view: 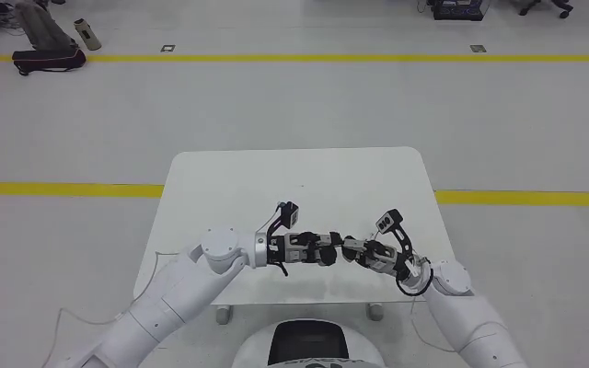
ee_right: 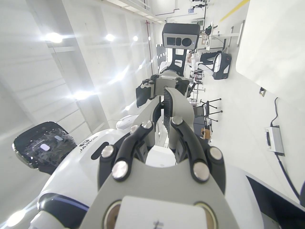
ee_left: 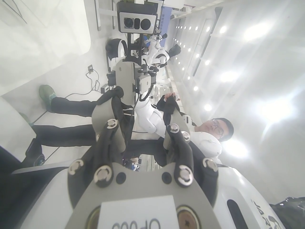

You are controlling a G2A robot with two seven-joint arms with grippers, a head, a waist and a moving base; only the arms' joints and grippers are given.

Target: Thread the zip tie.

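Around the white, round-cornered rectangular counter (view: 294,175) lies a pale grey floor (view: 294,101). The nearer yellow tape line (view: 83,189) on it shows on both sides of the counter, level with its far part, and the farther yellow tape line (view: 294,58) runs well beyond the counter's far edge. Above the counter's near part, the white left arm (view: 216,253) comes in from the near left corner and the white right arm (view: 456,281) from the near right corner, so the two meet end to end roughly over the middle of the near edge. The left tool (view: 333,248) (ee_left: 143,98) points straight at the right tool (view: 353,248) (ee_right: 164,94), their tips just beside each other above the counter. The left tool's grey, black-tipped fingers (ee_left: 104,113) stand wide apart with nothing visible between them. The right tool's grey fingers (ee_right: 178,103) are drawn close together, one ribbed black pad facing inward. The zip tie is too small to make out above the counter, so I cannot tell whether the right tool clamps it.
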